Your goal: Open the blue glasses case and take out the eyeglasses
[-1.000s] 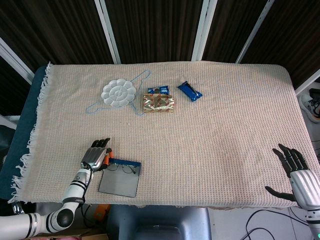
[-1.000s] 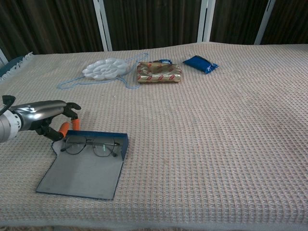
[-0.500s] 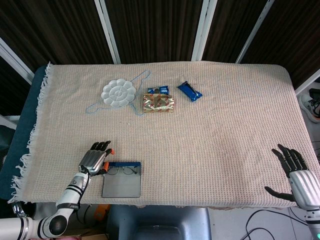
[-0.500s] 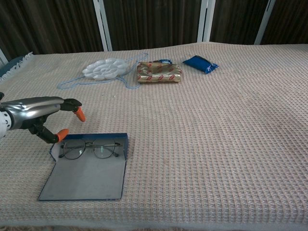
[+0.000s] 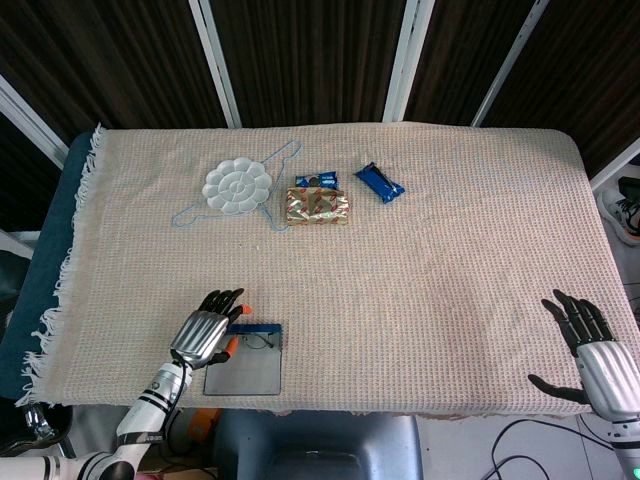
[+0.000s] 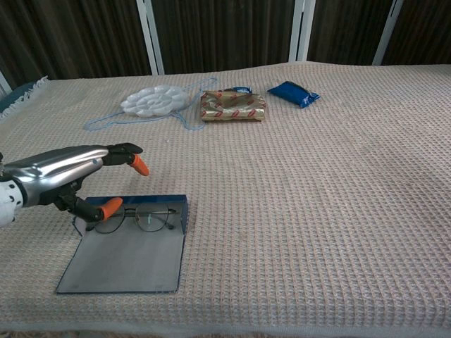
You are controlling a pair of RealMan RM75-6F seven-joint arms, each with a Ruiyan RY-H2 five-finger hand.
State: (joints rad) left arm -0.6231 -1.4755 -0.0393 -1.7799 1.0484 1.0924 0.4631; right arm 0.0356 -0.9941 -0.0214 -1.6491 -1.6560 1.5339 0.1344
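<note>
The blue glasses case (image 6: pixel 123 252) (image 5: pixel 245 374) lies open and flat near the table's front left edge, grey lining up. Thin-framed eyeglasses (image 6: pixel 141 219) (image 5: pixel 255 340) rest inside against its raised blue wall. My left hand (image 6: pixel 67 172) (image 5: pixel 208 334) hovers over the case's left end, fingers spread, its orange thumb tip just above the left lens and holding nothing. My right hand (image 5: pixel 592 355) stays open at the front right edge, far from the case; the chest view does not show it.
At the back stand a white flower-shaped palette (image 6: pixel 156 100) on a light blue wire hanger (image 6: pixel 113 121), a gold-wrapped packet (image 6: pixel 233 106) and a blue snack pack (image 6: pixel 293 93). The table's front edge runs just below the case.
My left hand has moved right and forward from beside the case's left end to over the glasses, its fingers now spread. The case settled flatter. The right hand has not moved.
</note>
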